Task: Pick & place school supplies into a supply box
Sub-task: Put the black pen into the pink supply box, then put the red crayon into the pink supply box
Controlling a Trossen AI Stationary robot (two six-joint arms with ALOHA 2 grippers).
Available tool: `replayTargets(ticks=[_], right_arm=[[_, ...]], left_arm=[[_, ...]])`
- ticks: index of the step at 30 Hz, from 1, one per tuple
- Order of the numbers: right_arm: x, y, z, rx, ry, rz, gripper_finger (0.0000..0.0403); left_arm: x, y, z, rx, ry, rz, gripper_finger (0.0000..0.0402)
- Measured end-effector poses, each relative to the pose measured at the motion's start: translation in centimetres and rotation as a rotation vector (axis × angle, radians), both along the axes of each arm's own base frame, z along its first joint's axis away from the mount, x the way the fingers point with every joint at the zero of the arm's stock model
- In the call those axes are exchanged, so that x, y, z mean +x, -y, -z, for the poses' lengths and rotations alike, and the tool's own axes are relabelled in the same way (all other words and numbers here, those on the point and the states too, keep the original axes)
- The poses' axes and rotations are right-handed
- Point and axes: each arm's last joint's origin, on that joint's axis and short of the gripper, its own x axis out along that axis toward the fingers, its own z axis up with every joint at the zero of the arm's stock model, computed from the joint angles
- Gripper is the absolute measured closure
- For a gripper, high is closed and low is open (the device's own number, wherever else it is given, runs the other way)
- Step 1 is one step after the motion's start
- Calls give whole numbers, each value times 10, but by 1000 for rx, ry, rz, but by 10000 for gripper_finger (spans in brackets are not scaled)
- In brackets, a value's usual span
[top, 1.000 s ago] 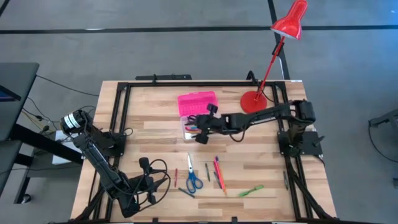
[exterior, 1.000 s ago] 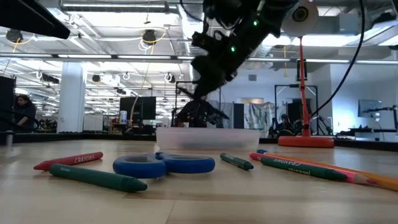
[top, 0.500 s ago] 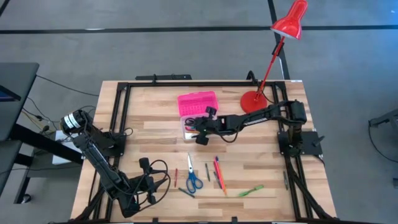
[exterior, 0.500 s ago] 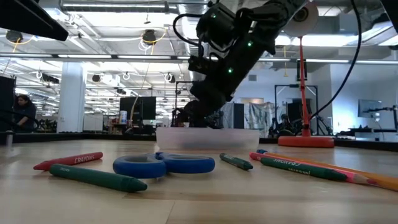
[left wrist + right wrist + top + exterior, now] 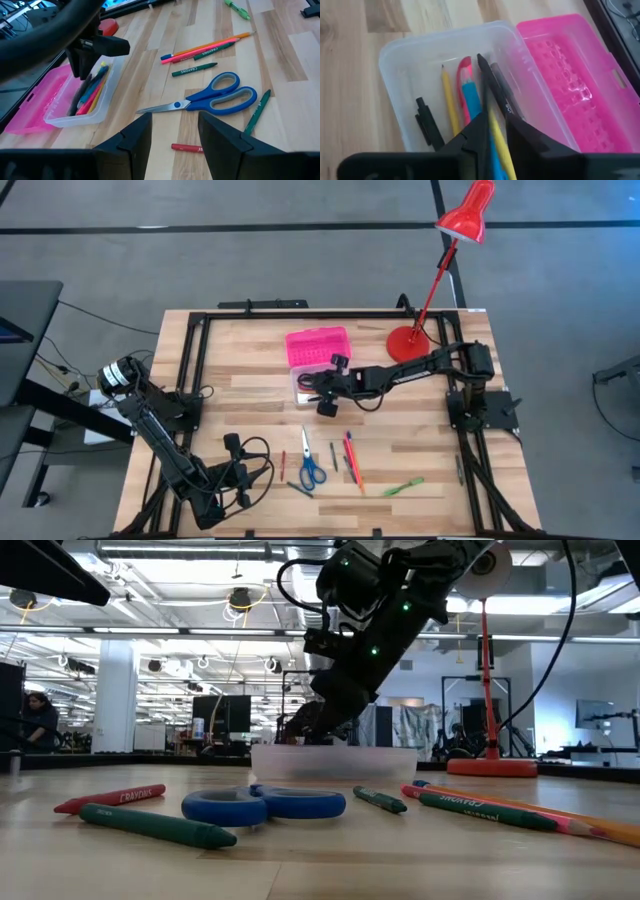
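Right arm is reaching across the counter (image 5: 250,385); its claw (image 5: 492,131) is hovering in the supply box (image 5: 400,60), fingers narrowly parted around a yellow pencil (image 5: 496,135). Left claw (image 5: 172,132) is resting open near the scissors (image 5: 210,97).

A large open robotics lab. Rows of ceiling strip lights (image 5: 150,635), white pillars (image 5: 115,695) and monitors (image 5: 225,712) stretch behind the pale wooden surface (image 5: 250,415). Grey concrete floor (image 5: 250,265) surrounds its black metal frame (image 5: 190,350).

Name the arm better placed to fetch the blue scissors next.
Left, probably. The left gripper is open and faces the scissors close ahead, while the right gripper is down in the supply box, over the pens already placed there.
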Motion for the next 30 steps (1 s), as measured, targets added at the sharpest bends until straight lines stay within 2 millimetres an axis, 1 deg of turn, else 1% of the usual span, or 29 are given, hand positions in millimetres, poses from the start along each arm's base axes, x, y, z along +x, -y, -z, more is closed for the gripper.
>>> replayTargets(ticks=[4, 7, 9, 12, 14, 17, 21, 25, 30], right_arm=[[0, -1, 0, 0, -1, -2, 318], [-1, -4, -2, -2, -3, -8, 315], [-3, -11, -11, -7, 16, -19, 316], [-12, -27, -33, -24, 57, -17, 319], [-21, -43, -49, -27, 77, -19, 321], [-39, -73, -72, -22, 110, -44, 323], [-69, -118, -91, -35, 131, -82, 324], [-106, -163, -98, -53, 134, -105, 324], [-149, -207, -95, -82, 196, -79, 324]], left_arm=[[0, 0, 0, 2, -1, 1, 246], [0, 0, 0, -2, 0, -1, 246], [0, 0, 1, -20, -1, -4, 246], [1, 1, 4, -49, -4, -17, 246], [2, 1, 8, -60, -9, -29, 246], [6, 1, 15, -80, -18, -56, 246], [14, -1, 24, -134, -44, -91, 246], [21, -2, 31, -186, -84, -102, 246], [29, -4, 32, -281, -153, -96, 246]])
